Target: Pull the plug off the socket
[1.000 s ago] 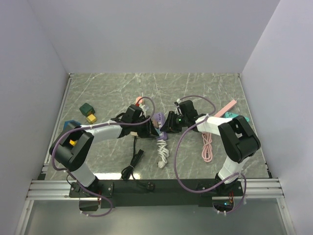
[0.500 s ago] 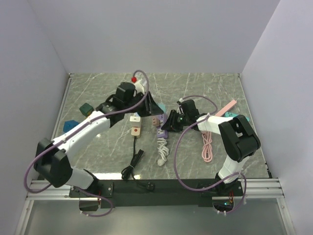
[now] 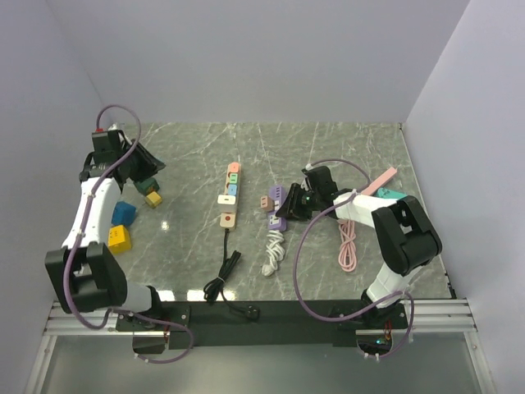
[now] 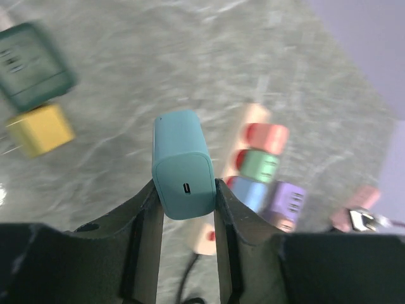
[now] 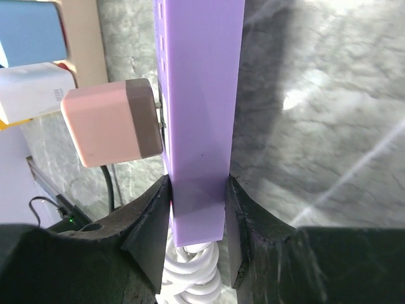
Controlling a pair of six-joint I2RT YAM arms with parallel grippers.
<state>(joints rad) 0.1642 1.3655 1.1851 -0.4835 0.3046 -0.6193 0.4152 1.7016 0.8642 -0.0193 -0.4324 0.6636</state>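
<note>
Teal plug [image 4: 180, 145] in left gripper [image 4: 185, 193]; pink plug [image 5: 104, 123] in purple strip [image 5: 199, 76].

Bright, even light; I see glare on the marble table [image 5: 316, 126] right of the purple power strip [image 5: 199, 114]; left-wrist background blurred, perhaps motion.

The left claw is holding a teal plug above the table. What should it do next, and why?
Probably lower the left gripper and set the teal plug on the table beside the green plug and yellow plug. It is already free of the purple power strip, which the right gripper clamps.
</note>
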